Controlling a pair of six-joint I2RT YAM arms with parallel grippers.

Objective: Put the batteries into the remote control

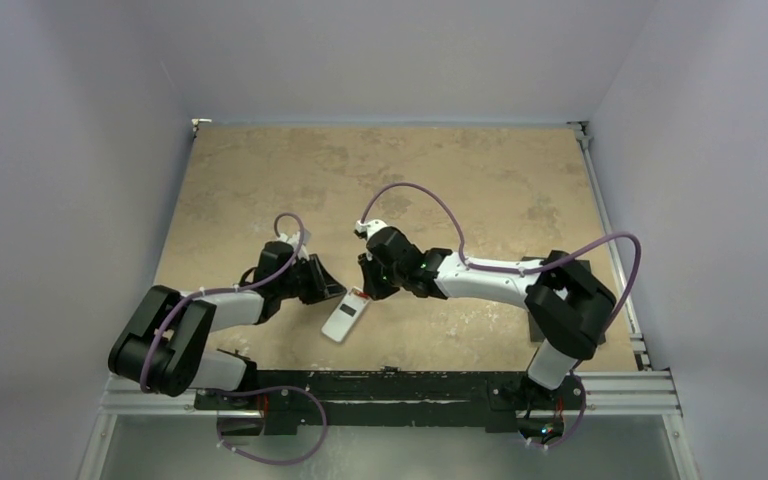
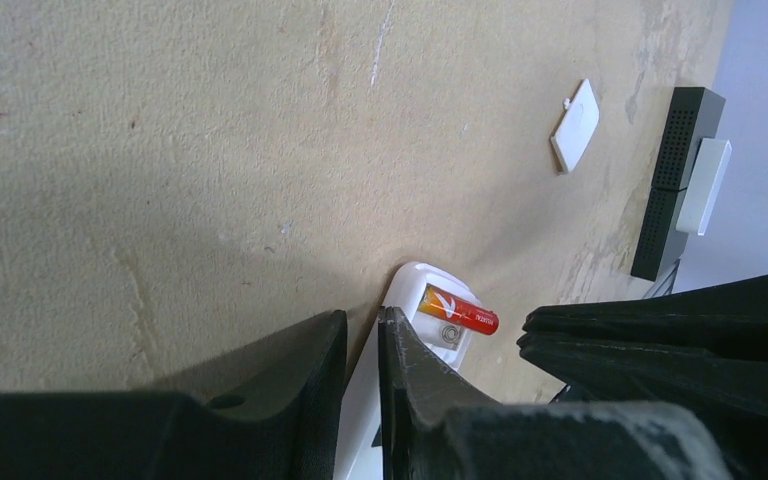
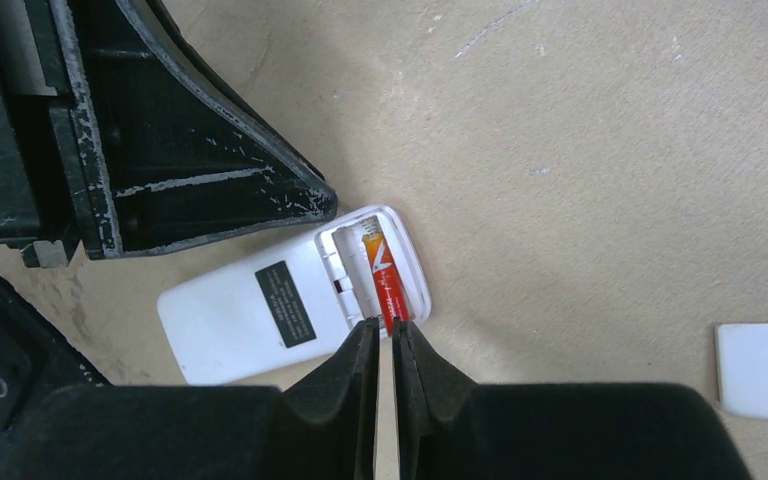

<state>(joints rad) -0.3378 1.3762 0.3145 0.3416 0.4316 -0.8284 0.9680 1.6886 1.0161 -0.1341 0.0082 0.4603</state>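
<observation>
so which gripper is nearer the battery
Right. The right gripper has its tips at the end of the battery in the remote; the left gripper is by the remote's edge, off the battery.

The tabletop [image 3: 610,150] is matt, mottled beige with faint pale scratches. The remote control [image 3: 250,310] is smooth white plastic, like the loose cover [image 3: 760,370] at its three o'clock in the right wrist view; the battery [image 3: 388,285] wears a glossy red-orange wrap. The right gripper [image 3: 392,335] has matt black, faintly grainy fingers [image 3: 440,410].

The battery's [image 3: 388,288] near end hides behind the right end effector [image 3: 385,325]; the cover [image 3: 760,370] is cut off by the picture's edge.
</observation>
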